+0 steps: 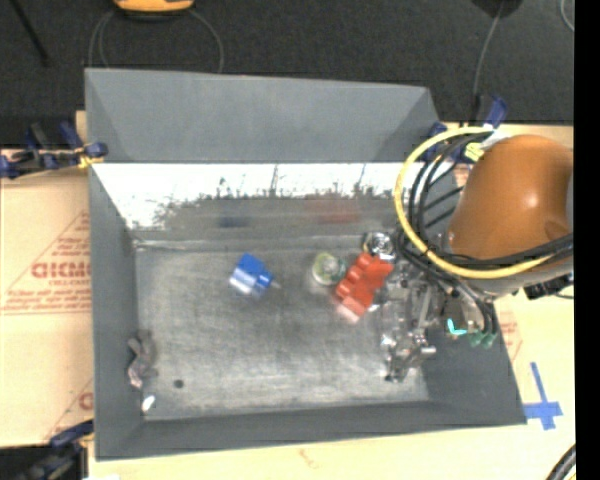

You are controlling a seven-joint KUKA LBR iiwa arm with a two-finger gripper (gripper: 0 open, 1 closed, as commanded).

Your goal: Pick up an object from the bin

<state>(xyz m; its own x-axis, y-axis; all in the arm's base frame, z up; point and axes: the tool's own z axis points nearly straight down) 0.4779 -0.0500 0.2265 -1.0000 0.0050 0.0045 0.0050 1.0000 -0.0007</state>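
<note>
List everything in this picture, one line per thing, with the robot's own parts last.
bin: one, grey metal, takes up the middle of the view.
blue block: one, blue with a pale patch, on the floor left of centre.
round thing: one, pale green, mid-floor, just left of the red block.
red block: one, red, right of centre, next to the gripper.
shiny piece: one, silver, just behind the red block; cannot tell if it is loose.
grey lump: one, grey, front left corner.
white scrap: one, white, just in front of the grey lump.
gripper: one, grey metal, down at the floor's right side.
orange cover: one, on the arm, with looped cables.
</note>
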